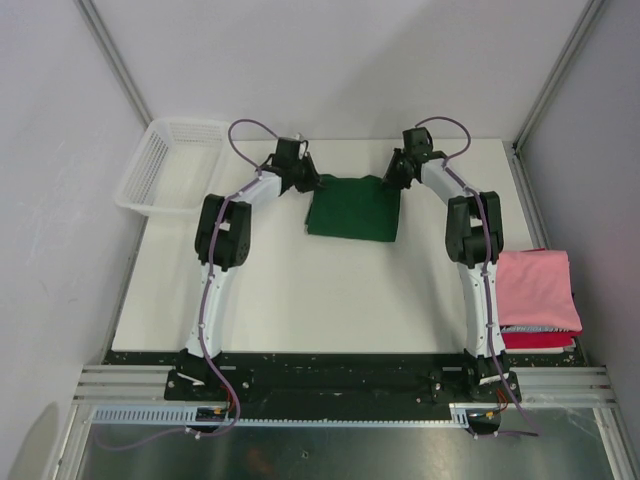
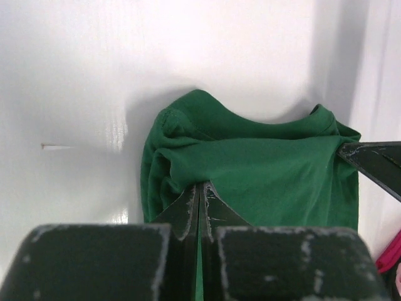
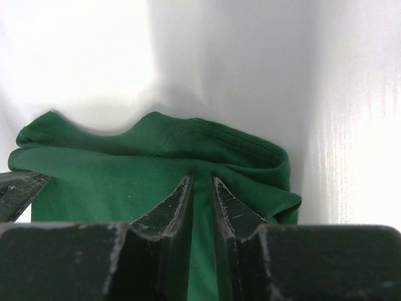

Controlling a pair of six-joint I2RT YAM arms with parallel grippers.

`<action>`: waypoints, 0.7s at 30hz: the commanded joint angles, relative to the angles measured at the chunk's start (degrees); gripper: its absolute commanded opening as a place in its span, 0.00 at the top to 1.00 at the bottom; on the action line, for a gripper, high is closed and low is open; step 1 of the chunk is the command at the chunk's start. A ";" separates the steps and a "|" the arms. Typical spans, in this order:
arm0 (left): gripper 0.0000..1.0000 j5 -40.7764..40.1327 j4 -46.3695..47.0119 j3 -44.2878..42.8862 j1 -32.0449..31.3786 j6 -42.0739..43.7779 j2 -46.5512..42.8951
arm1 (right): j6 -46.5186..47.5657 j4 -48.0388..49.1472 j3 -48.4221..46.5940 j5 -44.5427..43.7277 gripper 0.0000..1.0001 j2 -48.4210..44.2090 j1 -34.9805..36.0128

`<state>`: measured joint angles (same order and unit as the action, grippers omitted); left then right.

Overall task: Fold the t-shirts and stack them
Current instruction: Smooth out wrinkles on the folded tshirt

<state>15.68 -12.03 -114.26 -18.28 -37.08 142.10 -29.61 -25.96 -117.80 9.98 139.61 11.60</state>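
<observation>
The dark green t-shirt [image 1: 352, 208] lies partly folded at the far middle of the table. My left gripper [image 1: 305, 181] is shut on its far left edge; in the left wrist view [image 2: 200, 185] the cloth [image 2: 263, 169] is pinched between the fingers. My right gripper [image 1: 392, 180] is slightly open at its far right edge; in the right wrist view [image 3: 202, 182] a fold of green cloth [image 3: 125, 175] sits between the nearly closed fingers. A folded pink t-shirt [image 1: 536, 289] lies on a folded red one [image 1: 540, 340] at the table's right edge.
A white mesh basket [image 1: 172, 165] stands at the far left corner. The table [image 1: 330, 300] ends at walls behind and at both sides. The other arm's fingertip shows in each wrist view [image 2: 376, 160].
</observation>
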 commanded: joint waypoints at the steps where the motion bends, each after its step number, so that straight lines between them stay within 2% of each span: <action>1: 1.00 -1.04 1.20 -1.98 0.49 -0.56 -1.35 | 2.31 0.01 -0.62 -0.56 0.78 -3.22 -0.86; 11: 0.96 -2.88 2.19 -4.94 0.61 -0.99 -1.07 | 2.76 1.93 3.93 -0.45 0.77 -6.88 -0.60; 21: 0.94 -4.66 4.28 -5.98 0.81 -3.63 1.96 | 3.34 1.52 3.38 -0.05 0.76 -5.02 -1.16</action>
<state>13.23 -10.00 -117.58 -18.02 -39.16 142.41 -27.62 -25.12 -113.84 9.93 136.49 10.92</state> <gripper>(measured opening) 0.051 0.233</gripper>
